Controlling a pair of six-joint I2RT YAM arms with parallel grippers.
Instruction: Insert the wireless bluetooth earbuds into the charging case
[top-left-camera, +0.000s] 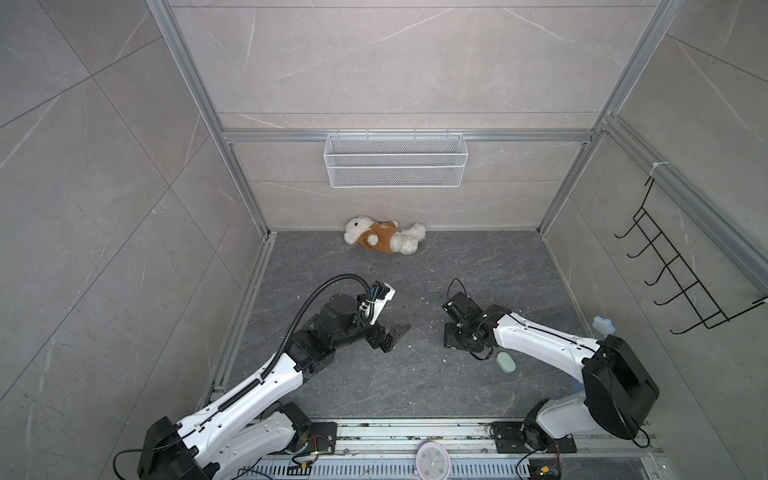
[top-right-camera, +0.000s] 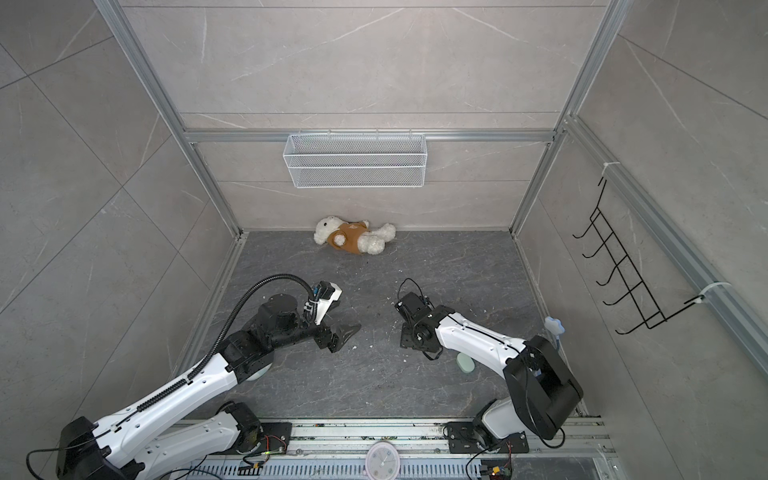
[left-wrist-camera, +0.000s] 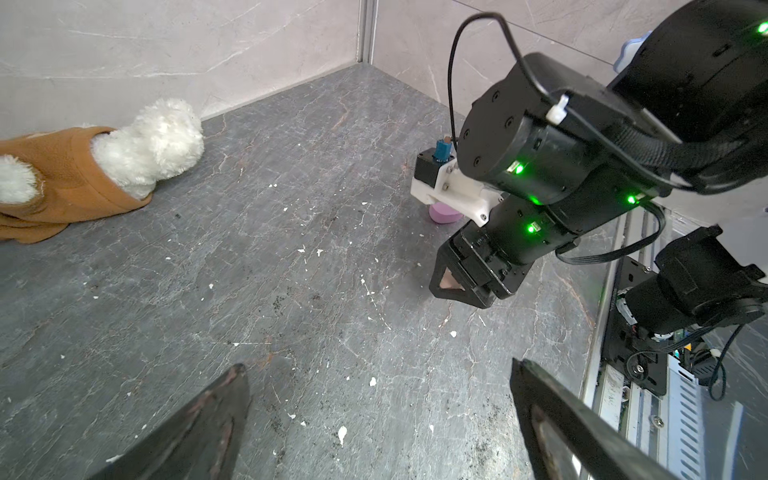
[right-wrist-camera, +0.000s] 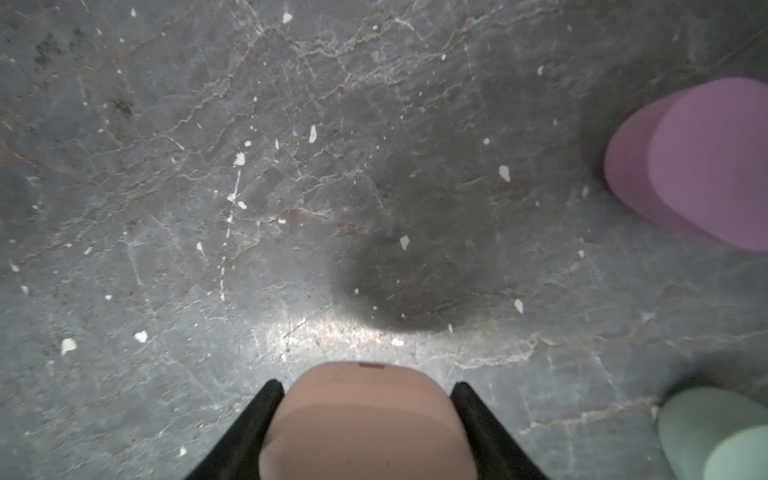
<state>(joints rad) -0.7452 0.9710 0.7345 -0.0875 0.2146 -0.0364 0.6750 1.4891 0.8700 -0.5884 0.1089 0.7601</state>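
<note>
My right gripper (right-wrist-camera: 368, 386) is shut on a peach charging case (right-wrist-camera: 365, 419), held a little above the grey floor; its lid looks closed. A lilac case (right-wrist-camera: 698, 166) and a mint green case (right-wrist-camera: 715, 436) lie on the floor beside it. The mint case (top-left-camera: 506, 362) also shows in both top views under the right arm. My left gripper (left-wrist-camera: 378, 365) is open and empty, low over bare floor left of centre, facing the right gripper (left-wrist-camera: 451, 286). The lilac case (left-wrist-camera: 444, 215) shows behind that arm. The earbuds are out of view.
A teddy bear (top-left-camera: 384, 235) in a brown top lies against the back wall. A white wire basket (top-left-camera: 395, 160) hangs on that wall and a black hook rack (top-left-camera: 681, 270) on the right wall. White specks of debris dot the floor. A clock (top-left-camera: 433, 461) lies on the front rail.
</note>
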